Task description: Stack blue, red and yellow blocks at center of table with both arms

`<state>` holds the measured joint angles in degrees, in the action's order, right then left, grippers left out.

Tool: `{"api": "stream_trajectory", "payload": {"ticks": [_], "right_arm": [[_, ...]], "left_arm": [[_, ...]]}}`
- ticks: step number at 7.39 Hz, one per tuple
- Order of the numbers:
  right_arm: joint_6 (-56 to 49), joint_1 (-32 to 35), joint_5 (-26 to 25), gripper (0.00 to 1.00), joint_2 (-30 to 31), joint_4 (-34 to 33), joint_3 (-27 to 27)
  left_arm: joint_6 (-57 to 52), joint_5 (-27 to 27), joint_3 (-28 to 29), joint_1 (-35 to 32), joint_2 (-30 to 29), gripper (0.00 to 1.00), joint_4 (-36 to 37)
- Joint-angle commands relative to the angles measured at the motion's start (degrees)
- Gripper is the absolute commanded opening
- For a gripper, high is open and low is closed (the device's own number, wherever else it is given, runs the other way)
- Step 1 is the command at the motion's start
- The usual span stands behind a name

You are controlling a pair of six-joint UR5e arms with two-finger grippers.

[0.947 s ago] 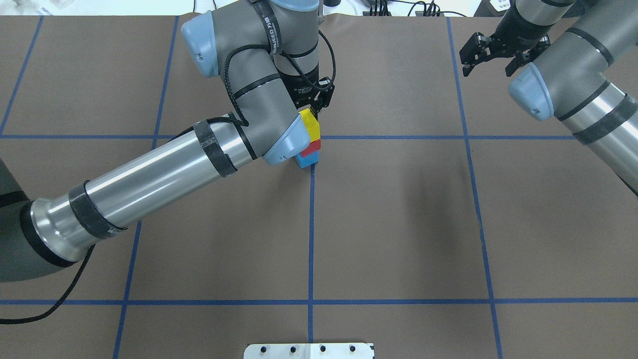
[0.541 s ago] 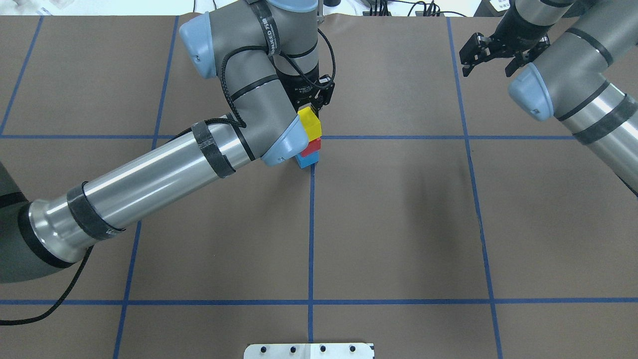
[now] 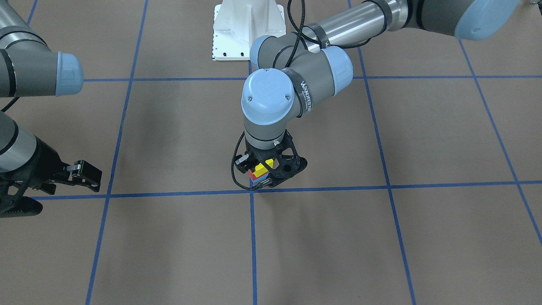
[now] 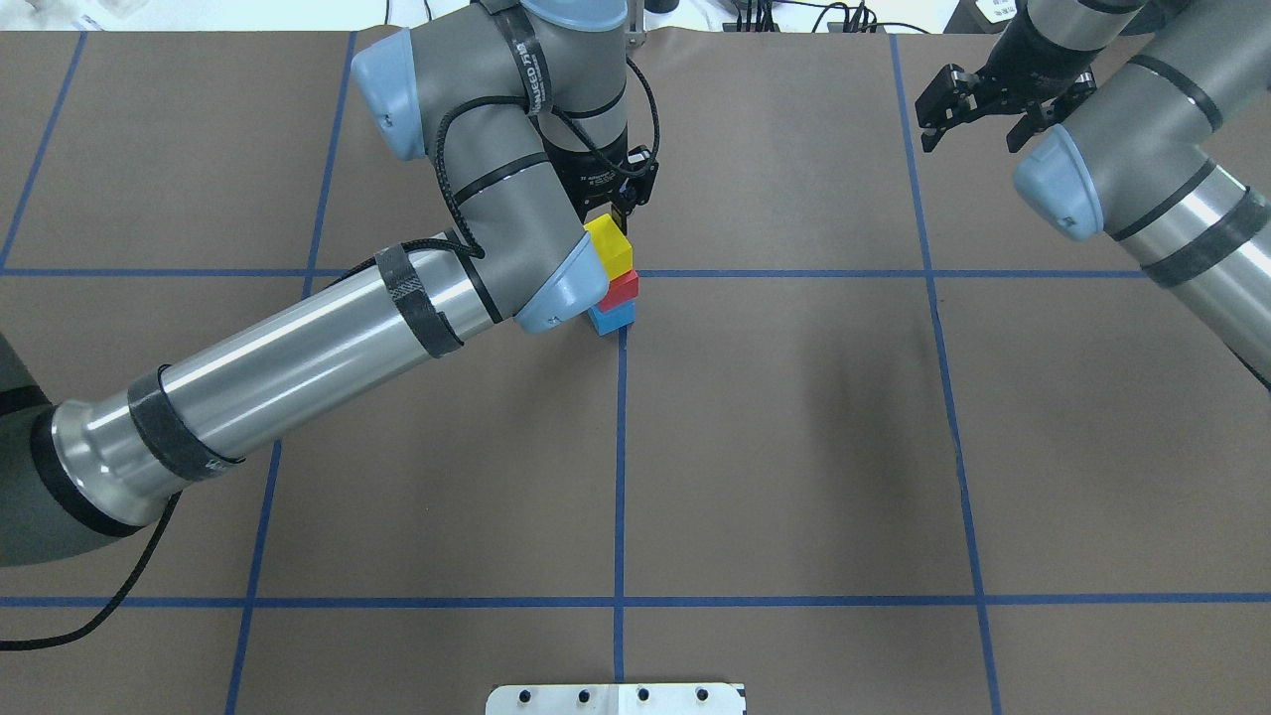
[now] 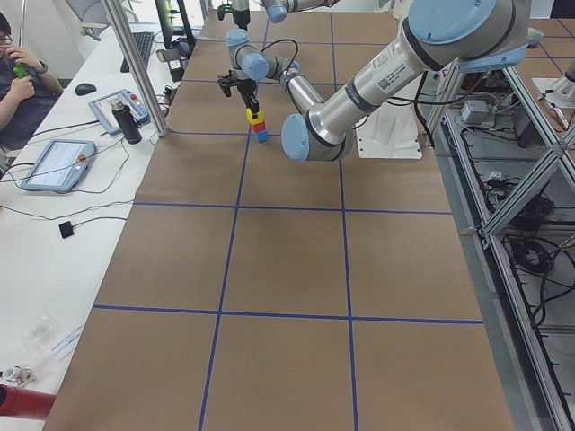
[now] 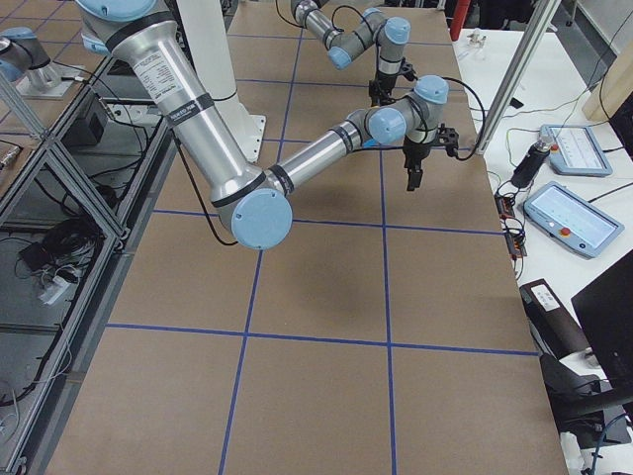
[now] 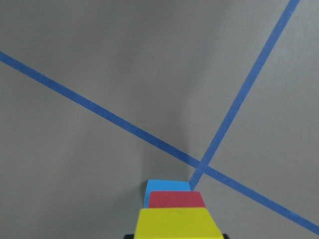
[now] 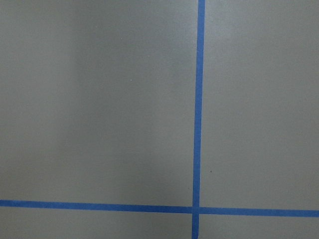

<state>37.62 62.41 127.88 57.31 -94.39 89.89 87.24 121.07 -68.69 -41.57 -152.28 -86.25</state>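
Note:
A blue block (image 4: 616,317) rests by the center tape crossing with a red block (image 4: 625,288) on it. A yellow block (image 4: 607,244) is on top, offset a little toward the left arm. The same blocks show in the front view, yellow (image 3: 260,168) over red (image 3: 252,173) over blue (image 3: 255,180), and in the left wrist view, where the yellow block (image 7: 178,223) fills the bottom edge. My left gripper (image 3: 266,174) comes straight down and is opening around the yellow block. My right gripper (image 4: 971,142) is open and empty above the far right of the table.
The white robot base plate (image 4: 616,698) is at the near table edge. Blue tape lines (image 4: 621,467) divide the brown table cover into squares. An operator (image 5: 18,76) sits at a side desk with tablets (image 5: 56,163).
My left arm and the yellow block have shifted slightly to the left and away, so more of the red block shows. The right arm has not moved.

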Motion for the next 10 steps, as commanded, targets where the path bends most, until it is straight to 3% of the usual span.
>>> {"api": "stream_trajectory", "payload": {"ticks": [1,2,3,5,6,8,9,10], "right_arm": [[0.00,0.08,0.09,0.99,0.00,0.00,0.02],[0.00,0.08,0.09,0.99,0.00,0.00,0.02],[0.00,0.08,0.09,0.99,0.00,0.00,0.02],[-0.61,1.30,0.18,0.99,0.09,-0.09,0.02],[-3.57,2.44,0.18,0.99,0.35,-0.52,-0.16],[-10.85,6.30,1.31,0.99,3.67,-0.44,-0.59],[-17.08,8.85,2.45,0.99,6.65,-0.35,-0.60],[-20.10,12.26,4.12,0.99,9.98,-0.35,-0.77]], "left_arm": [[0.47,-0.31,-0.30,0.00,-0.04,0.66,0.02],[0.30,-0.31,-0.56,0.00,0.05,0.87,-0.06],[0.12,-0.40,-1.35,0.00,0.05,1.00,-0.06],[-1.97,-0.57,-10.17,-0.69,2.58,1.00,2.38],[-10.17,-0.49,-19.72,-2.88,8.17,1.00,7.01],[-34.99,-0.40,-36.71,-9.63,27.28,1.00,10.75],[-44.60,-0.31,-41.13,-13.32,39.22,1.00,8.83],[-51.40,-0.05,-40.30,-18.84,47.08,1.00,1.77]]}}
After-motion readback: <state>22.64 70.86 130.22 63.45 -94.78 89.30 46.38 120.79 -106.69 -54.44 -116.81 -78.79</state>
